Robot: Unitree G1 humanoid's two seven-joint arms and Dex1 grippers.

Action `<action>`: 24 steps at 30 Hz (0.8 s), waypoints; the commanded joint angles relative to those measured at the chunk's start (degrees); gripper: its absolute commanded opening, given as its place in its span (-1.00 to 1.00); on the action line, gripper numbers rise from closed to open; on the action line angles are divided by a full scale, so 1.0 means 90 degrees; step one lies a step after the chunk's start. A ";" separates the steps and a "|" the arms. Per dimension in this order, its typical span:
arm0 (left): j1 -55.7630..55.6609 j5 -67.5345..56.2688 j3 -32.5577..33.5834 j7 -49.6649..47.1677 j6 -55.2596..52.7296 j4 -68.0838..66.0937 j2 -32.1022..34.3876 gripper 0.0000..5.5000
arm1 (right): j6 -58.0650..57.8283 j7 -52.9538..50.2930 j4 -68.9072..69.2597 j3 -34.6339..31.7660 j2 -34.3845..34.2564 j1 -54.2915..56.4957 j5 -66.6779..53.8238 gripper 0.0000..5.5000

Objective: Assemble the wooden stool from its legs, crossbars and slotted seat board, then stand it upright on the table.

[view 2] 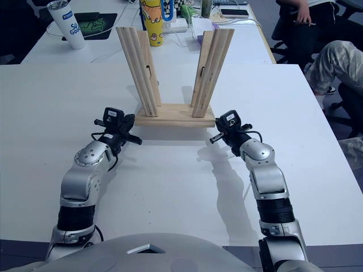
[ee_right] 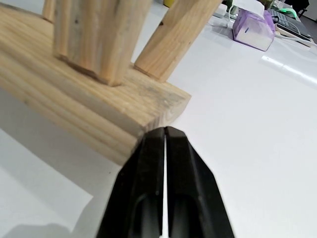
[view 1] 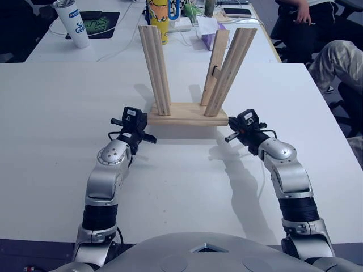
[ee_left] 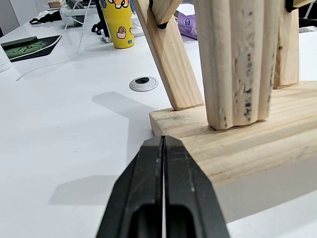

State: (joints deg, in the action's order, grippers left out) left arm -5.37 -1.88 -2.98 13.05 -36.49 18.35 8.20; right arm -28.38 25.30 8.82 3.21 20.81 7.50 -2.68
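Nearest the head camera are the two claws, one at each end of the stool [view 1: 190,85]. The left claw [ee_left: 163,142] has its two fingers pressed together with only a hairline seam between them, and it grips nothing between its fingers. Its tip points at the near edge of the seat board [view 1: 187,114], close to the board's left corner. The right claw [ee_right: 165,132] is closed up the same way, also empty, with its tip right at the board's right corner. Whether either tip actually touches the wood I cannot tell.

The stool is upside down near the middle of the white table [view 1: 57,147]. Its seat board is held up off the table between the two claws and the legs [view 1: 156,68] rise from it, splaying outward toward their tops. On the right side the legs [view 1: 231,65] overlap, so their count is hard to read. A dark notch shows between them, possibly where a crossbar seats. In both wrist views the legs are cut off a little above the board.

A round cable grommet [ee_left: 143,83] is set into the table beyond the board. On the table behind stand a white tumbler [view 1: 72,22], a black mat [view 1: 99,22], a yellow cartoon-printed can [ee_left: 118,27] and a purple packet [ee_right: 253,29].
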 commanded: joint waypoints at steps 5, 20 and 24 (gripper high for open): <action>-0.0407 -0.0347 -0.0197 0.0234 -0.0043 0.0364 -0.0130 -1.00 | -0.0003 0.0235 0.0254 0.0197 -0.0177 0.0140 -0.0287 -0.99; -0.0554 -0.0395 -0.0118 0.0244 -0.0471 0.0893 -0.0098 -1.00 | -0.0304 0.0118 0.0944 -0.0146 -0.0247 0.0572 -0.0506 -0.99; -0.0749 -0.0456 -0.0015 0.0208 -0.0567 0.1093 -0.0070 -1.00 | -0.0308 0.0130 0.0942 -0.0136 -0.0153 0.0451 -0.0493 -0.99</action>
State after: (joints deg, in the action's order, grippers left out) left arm -10.11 -5.05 -2.94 14.57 -40.64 26.55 7.72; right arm -31.53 25.40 16.03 0.92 19.76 10.79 -5.83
